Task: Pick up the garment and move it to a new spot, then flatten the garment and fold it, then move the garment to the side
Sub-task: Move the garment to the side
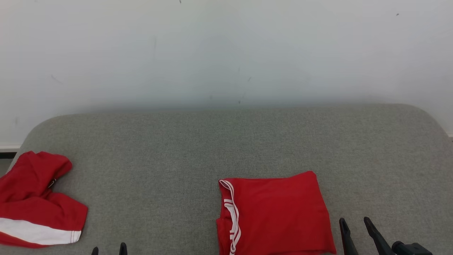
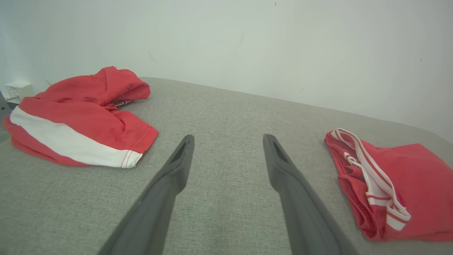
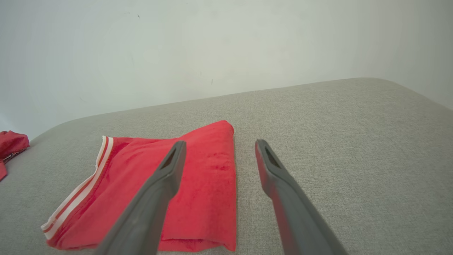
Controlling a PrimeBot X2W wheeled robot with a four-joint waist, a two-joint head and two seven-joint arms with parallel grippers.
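A red garment (image 1: pixel 279 212) with white-striped trim lies folded into a neat rectangle on the grey upholstered surface (image 1: pixel 198 141), right of centre near the front edge. It also appears at the right of the left wrist view (image 2: pixel 407 177) and under the right wrist view (image 3: pixel 208 198). A second red garment (image 1: pixel 35 198) with a white band lies crumpled at the far left (image 2: pixel 81 117). My right gripper (image 1: pixel 354 219) stands open just right of the folded garment, empty (image 3: pixel 220 141). My left gripper (image 1: pixel 109 249) is open and empty between the two garments (image 2: pixel 228 138).
A white wall (image 1: pixel 226 49) rises directly behind the grey surface, whose back corners are rounded. A small white box (image 2: pixel 16 88) sits past the left end. Bare fabric stretches across the middle and the right side.
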